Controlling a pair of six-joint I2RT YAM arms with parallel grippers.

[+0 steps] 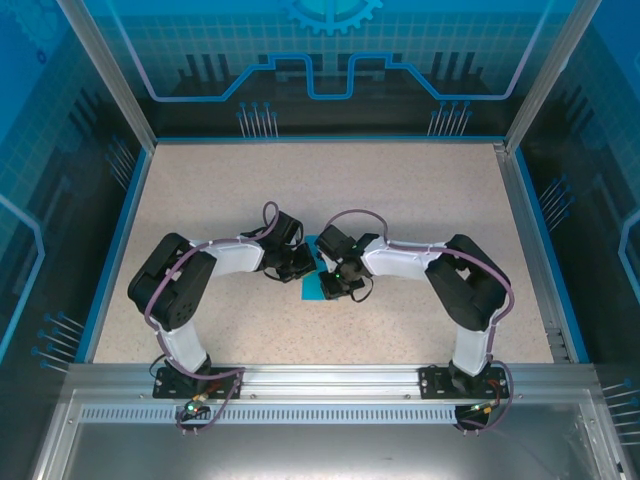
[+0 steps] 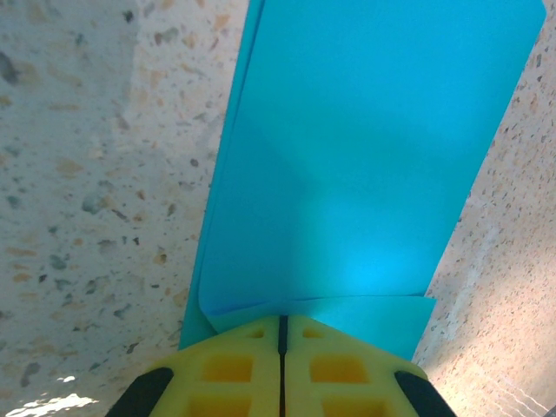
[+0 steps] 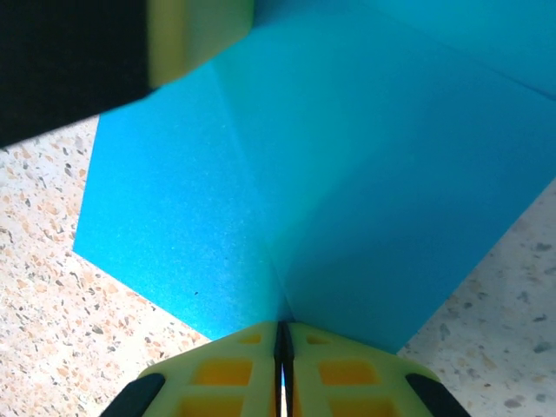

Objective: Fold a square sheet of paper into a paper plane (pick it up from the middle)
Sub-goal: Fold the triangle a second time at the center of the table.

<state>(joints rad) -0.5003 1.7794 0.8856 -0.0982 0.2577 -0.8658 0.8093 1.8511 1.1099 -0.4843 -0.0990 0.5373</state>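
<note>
Clamping its edges, your left tool (image 2: 281, 332) and right tool (image 3: 282, 334) are pinched shut on the sheet of paper (image 2: 347, 156), which lies partly folded at the middle of the table (image 2: 87, 174). You seem mid-fold; next, lay the flap evenly and press its crease.

Left claw (image 1: 299, 264), right claw (image 1: 331, 278) at teal paper (image 1: 312, 291)

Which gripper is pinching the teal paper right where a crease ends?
The right gripper: a crease in the teal paper runs straight into its closed fingertips. The left gripper pinches a flat edge of stacked layers.
</note>
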